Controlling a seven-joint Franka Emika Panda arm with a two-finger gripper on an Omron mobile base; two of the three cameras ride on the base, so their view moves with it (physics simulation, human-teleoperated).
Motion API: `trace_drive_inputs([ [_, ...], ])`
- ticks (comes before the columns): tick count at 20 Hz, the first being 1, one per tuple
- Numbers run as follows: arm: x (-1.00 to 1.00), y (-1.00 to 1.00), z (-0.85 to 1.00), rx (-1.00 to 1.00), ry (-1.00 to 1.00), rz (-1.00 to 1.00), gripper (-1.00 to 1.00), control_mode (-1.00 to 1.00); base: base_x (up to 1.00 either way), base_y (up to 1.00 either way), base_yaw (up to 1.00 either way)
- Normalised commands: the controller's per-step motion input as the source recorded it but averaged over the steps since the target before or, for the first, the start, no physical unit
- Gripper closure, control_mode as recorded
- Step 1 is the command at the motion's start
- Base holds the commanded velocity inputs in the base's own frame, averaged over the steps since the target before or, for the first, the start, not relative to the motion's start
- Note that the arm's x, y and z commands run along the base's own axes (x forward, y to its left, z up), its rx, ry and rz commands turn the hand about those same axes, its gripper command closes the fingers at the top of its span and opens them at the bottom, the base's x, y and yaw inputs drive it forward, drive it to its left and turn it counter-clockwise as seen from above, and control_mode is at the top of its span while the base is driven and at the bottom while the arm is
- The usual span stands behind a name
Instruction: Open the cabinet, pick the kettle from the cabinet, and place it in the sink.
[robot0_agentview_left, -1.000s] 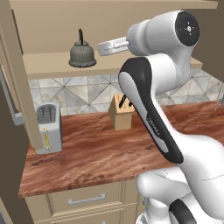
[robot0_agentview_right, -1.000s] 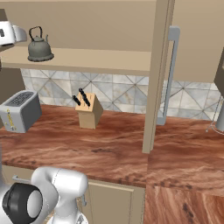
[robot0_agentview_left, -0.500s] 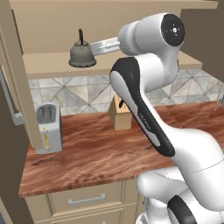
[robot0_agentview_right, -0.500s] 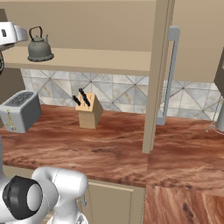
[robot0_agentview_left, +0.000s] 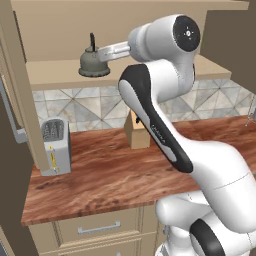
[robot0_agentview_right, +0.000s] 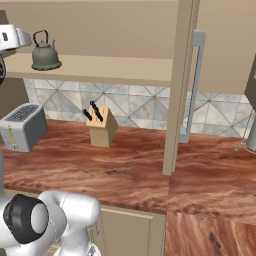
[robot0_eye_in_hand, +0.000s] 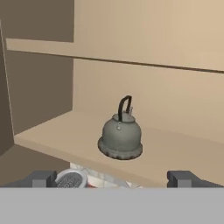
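The cabinet (robot0_agentview_left: 50, 75) stands open, and its inner shelf (robot0_agentview_right: 110, 67) carries the kettle (robot0_agentview_left: 94, 62). The kettle (robot0_agentview_right: 45, 52) is squat, grey and upright, with a dark arched handle. My gripper (robot0_agentview_left: 104, 54) hangs at shelf height just right of the kettle in the left base view, a small gap apart. In the hand view the kettle (robot0_eye_in_hand: 121, 138) sits straight ahead, some way beyond my open gripper (robot0_eye_in_hand: 113, 178), and nothing lies between the fingertips (robot0_eye_in_hand: 43, 178). The sink is out of view.
Below the shelf, a grey toaster (robot0_agentview_left: 54, 145) and a wooden knife block (robot0_agentview_left: 137, 132) stand on the wood counter (robot0_agentview_left: 110, 180). Two open cabinet doors (robot0_agentview_right: 177, 85), each with a long grey handle (robot0_agentview_right: 194, 85), jut over the counter. Drawers (robot0_agentview_left: 97, 229) sit under it.
The arm has swung left in the left base view, carrying the hand closer to the kettle. The jaws have stayed wide and the kettle has not moved.
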Motion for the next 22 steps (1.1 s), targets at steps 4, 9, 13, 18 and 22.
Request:
trace_drive_inputs([
  [4,0.26,0.02,0.00,0.00,0.00,0.00,-1.00,-1.00,0.00,0.00,0.00],
  [9,0.24,0.00,0.00,0.00,0.00,0.00,-1.00,-1.00,0.00,0.00,0.00],
  [13,0.28,0.02,0.00,0.00,0.00,0.00,-1.00,-1.00,0.00,0.00,0.00],
  [18,0.29,0.00,-0.02,0.00,0.01,0.00,-1.00,-1.00,0.00,0.00,0.00],
  [22,0.28,0.01,-0.08,0.00,0.02,0.00,-1.00,-1.00,0.00,0.00,0.00],
])
